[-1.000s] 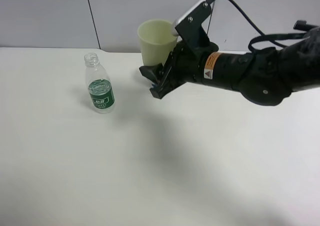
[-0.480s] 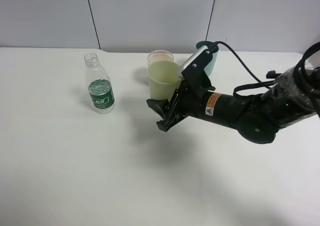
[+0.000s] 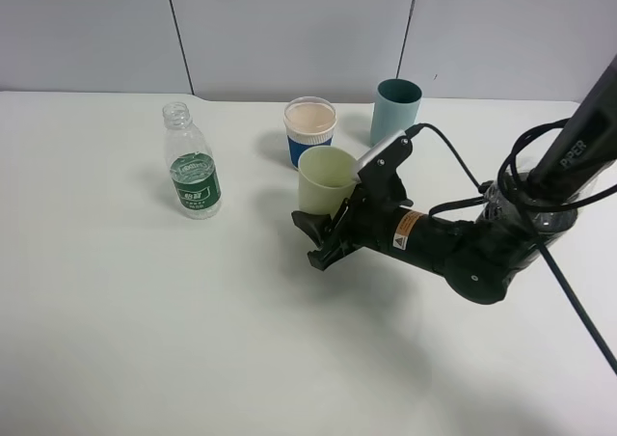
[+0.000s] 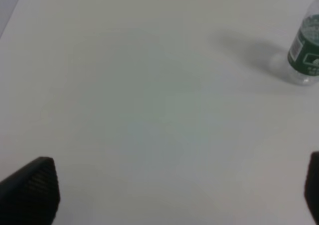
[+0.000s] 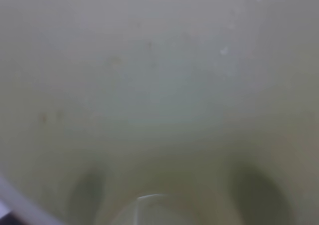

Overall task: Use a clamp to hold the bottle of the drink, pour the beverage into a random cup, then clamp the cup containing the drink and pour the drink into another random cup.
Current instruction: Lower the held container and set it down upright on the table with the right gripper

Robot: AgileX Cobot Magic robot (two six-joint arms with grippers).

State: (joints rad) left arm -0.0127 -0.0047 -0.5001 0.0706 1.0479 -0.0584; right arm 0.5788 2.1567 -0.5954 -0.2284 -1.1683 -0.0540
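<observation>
A clear bottle [image 3: 193,171] with a green label stands uncapped on the left of the white table, and its lower part also shows as bottle [image 4: 306,51]. A pale green cup [image 3: 323,177] is upright near the table's middle, with my right gripper [image 3: 323,241] shut on its near wall. In the right wrist view the inside of the cup [image 5: 159,85] fills the picture. I cannot tell whether the cup rests on the table. My left gripper [image 4: 172,195] hangs open over bare table, away from the bottle, with a fingertip [image 4: 30,190] at each lower corner.
A white and blue cup [image 3: 309,130] holding a peach-coloured drink stands just behind the pale green cup. A teal cup [image 3: 395,110] stands to its right. The right arm and its cables [image 3: 501,214] stretch across the right side of the table [image 3: 145,340].
The right arm has come down and forward with the pale green cup, from high at the back to low near the table. The two back cups are now uncovered. The bottle has not moved.
</observation>
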